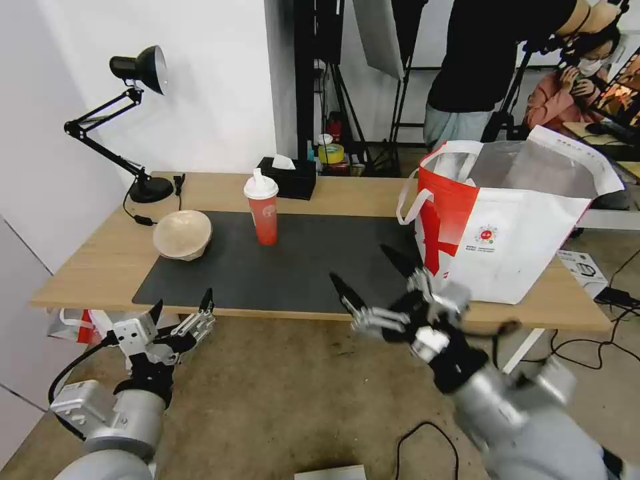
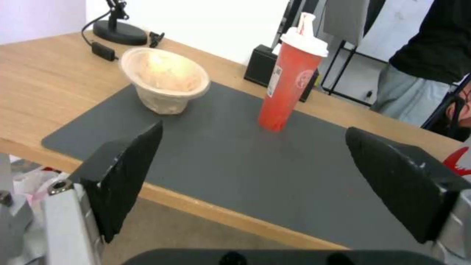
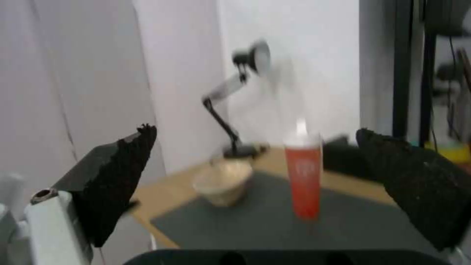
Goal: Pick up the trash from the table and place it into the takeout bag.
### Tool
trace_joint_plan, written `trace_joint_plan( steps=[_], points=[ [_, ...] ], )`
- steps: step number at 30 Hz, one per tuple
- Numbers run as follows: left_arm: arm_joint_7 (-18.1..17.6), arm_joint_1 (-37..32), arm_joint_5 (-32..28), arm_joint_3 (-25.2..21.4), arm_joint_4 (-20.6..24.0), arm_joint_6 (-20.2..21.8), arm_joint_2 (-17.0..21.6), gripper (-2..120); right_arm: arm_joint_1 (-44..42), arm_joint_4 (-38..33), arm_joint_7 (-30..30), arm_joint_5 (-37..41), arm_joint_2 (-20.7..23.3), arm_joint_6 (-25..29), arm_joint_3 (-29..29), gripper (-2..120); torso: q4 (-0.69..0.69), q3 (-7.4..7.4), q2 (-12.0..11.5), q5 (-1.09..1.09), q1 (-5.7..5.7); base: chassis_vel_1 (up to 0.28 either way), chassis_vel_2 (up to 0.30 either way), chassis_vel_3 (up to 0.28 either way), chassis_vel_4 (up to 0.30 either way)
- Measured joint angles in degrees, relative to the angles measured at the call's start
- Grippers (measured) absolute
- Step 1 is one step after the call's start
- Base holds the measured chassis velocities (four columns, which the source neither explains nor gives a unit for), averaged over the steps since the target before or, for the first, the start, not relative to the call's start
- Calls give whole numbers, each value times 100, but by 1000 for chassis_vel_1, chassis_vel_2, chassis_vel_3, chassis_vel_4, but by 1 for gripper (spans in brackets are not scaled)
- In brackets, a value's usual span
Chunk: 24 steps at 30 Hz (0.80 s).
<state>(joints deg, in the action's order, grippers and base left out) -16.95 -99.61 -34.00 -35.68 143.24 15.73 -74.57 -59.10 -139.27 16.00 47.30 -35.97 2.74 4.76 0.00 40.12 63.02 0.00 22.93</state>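
On the dark grey mat of the table [image 1: 100,267] a beige pulp bowl [image 1: 182,233] stands upright at the left. A red white-lidded cup [image 1: 264,213] stands upright right of it. The takeout bag [image 1: 507,220] stands open at the table's right end, showing its foil lining. My left gripper [image 1: 183,301] hangs open just off the table's front edge, facing the bowl [image 2: 164,79] and cup [image 2: 289,81]. Over the mat's front right part, left of the bag, my right gripper [image 1: 363,267] is open and empty; its wrist view shows the cup [image 3: 304,176] and bowl [image 3: 223,182] ahead.
A black desk lamp [image 1: 137,120] stands at the back left corner and a black tissue box [image 1: 288,177] sits behind the cup. People and light stands fill the room behind the table. Cables lie on the floor at the right.
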Motion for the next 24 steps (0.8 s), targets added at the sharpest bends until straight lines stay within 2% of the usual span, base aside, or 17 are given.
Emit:
trace_joint_plan(
  steps=[2,4,5,9,14,24],
  points=[
    [9,-1,9,-33,0,0,1,100,529,184,200,91,-68,-249,406,100,-1,0,1,0,-1,0,0,0,0],
    [10,0,12,-56,0,-1,3,100,1254,404,377,545,-151,-500,802,100,-1,-1,0,0,-1,0,0,0,0],
    [10,0,12,-56,0,-1,3,100,1254,404,377,545,-151,-500,802,100,-1,-1,0,0,-1,0,0,0,0],
    [10,-7,62,-60,0,-9,-41,100,2240,806,515,1283,-446,-1098,1063,100,0,-1,0,-1,0,0,0,0,0],
    [12,-41,91,-61,0,-24,-84,100,2781,1144,599,1464,-647,-1480,1333,100,0,-1,0,0,0,0,0,0,0],
    [32,-135,211,-42,0,-44,-182,100,4200,1875,1179,1922,-1484,-2347,1947,100,0,-1,0,-1,-2,0,0,0,0]
  ],
)
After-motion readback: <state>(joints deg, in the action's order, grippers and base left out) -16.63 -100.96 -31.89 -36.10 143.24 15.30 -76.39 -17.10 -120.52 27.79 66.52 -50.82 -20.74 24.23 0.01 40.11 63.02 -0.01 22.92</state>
